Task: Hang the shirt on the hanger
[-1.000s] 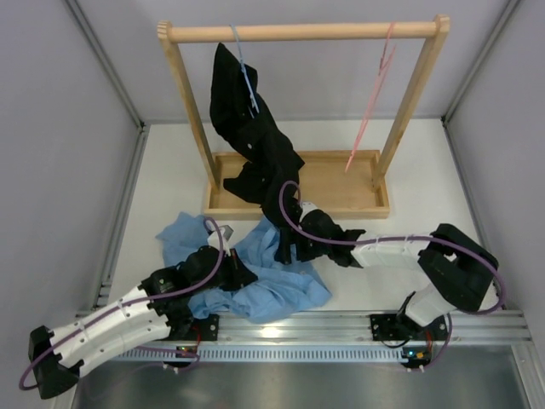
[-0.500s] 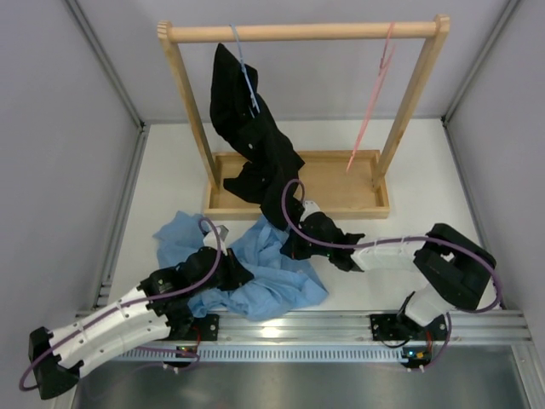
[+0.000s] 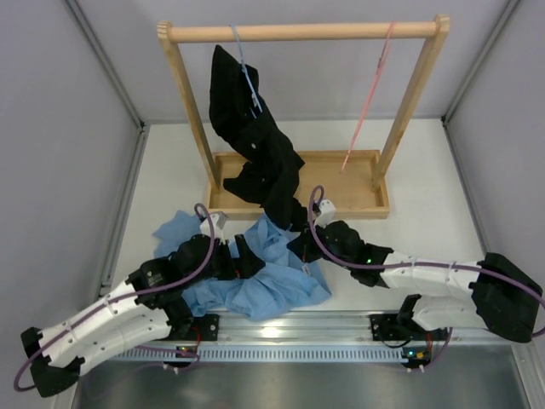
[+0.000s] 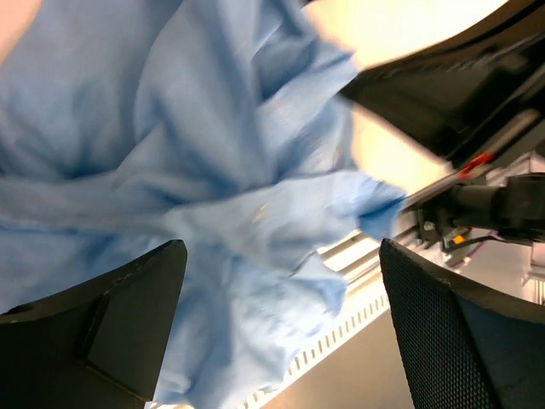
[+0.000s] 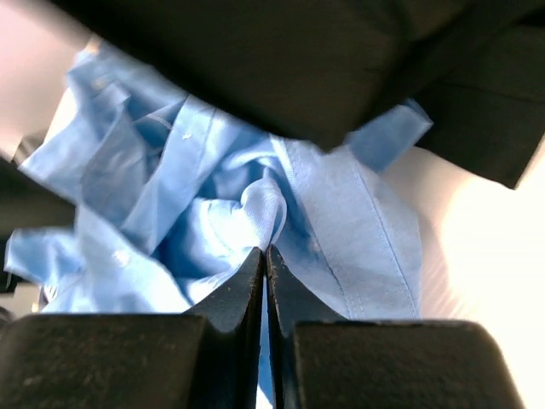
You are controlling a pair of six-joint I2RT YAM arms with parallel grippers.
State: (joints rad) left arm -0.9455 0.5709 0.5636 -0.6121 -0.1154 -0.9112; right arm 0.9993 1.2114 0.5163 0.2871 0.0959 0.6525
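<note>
Found the right gripper [image 5: 266,256] pinched fully closed on a raised fold of the shirt [image 5: 213,196], no gap between the jaws. Found the left gripper [image 4: 281,247] spread wide, cloth bunched loosely across the gap and nothing clamped. Saw the shirt as a crumpled heap on the table [image 3: 426,170] just in front of the wooden rack [image 3: 306,32], close to its base tray, both grippers raised above it. Noted the hanger [image 3: 366,111] bare at the right end of the rack's top bar, well apart from the heap. Noted a black shirt [image 3: 255,145] draped from the left part of that bar, its tail reaching down to the near edge of the rack's base, just above the right gripper. Judged the step as sorting out the garment, hunting for collar or shoulder, with nothing near the hanger yet. Judged the next move as closing the left on a second edge, then lifting and spreading the cloth clear of the black fabric before any reach toward the rack's right end.
</note>
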